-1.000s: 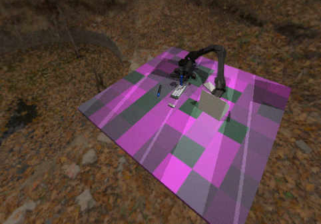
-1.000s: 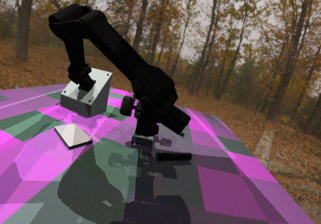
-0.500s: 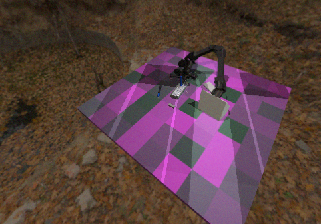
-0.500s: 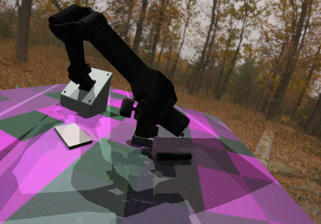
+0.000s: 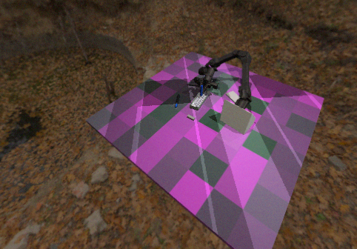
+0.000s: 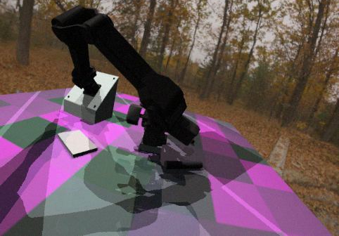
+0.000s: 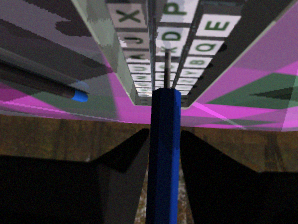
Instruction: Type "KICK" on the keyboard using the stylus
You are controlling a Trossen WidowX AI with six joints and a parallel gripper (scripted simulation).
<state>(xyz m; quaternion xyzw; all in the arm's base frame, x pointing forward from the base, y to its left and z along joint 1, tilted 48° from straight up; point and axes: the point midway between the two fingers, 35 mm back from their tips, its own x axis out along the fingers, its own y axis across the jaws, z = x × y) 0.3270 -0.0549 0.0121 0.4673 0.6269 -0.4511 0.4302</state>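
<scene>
My gripper [image 7: 164, 136] [image 5: 201, 84] is shut on the blue stylus [image 7: 165, 160] [image 5: 201, 90], which stands upright over the keyboard [image 7: 215, 26] [image 5: 198, 102]. In the wrist view the stylus's thin grey tip [image 7: 167, 70] overlaps the K key, just beyond the D key [image 7: 171, 34] in the middle row. Whether the tip presses the key or hovers just above it cannot be told. The I and C keys are not readable. In the exterior view the arm hides the stylus and most of the keyboard.
A black pen with a blue end [image 7: 47, 83] [image 5: 178, 101] [image 6: 183, 165] lies beside the keyboard. A pale wedge-shaped box [image 5: 235, 116] [image 6: 80, 109] stands by the arm's base. A flat white slab [image 5: 232, 96] [image 6: 77, 143] lies near it. A small grey block [image 5: 190, 117] lies off the keyboard's end.
</scene>
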